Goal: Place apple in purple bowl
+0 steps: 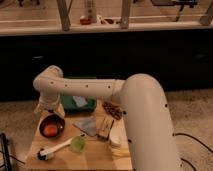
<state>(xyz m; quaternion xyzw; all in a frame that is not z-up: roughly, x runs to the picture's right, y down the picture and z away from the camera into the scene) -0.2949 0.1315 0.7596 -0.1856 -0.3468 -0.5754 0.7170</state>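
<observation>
One apple point(50, 130) lying in purple bowl point(61, 122), pincer point(49, 110) just above it

Single cam, high behind the arm point(100, 90), looks fwd & down. Gripper point(50, 108) hangs mid-left, fairly near; counter point(95, 155) spreads below/right of it.

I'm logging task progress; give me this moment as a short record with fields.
apple: lies inside the purple bowl
bowl place: on the wooden table, left in the view
claw: hangs just above the bowl's far rim
nearby: green cup right of the bowl; green tray behind it
task state: apple looks placed
</observation>
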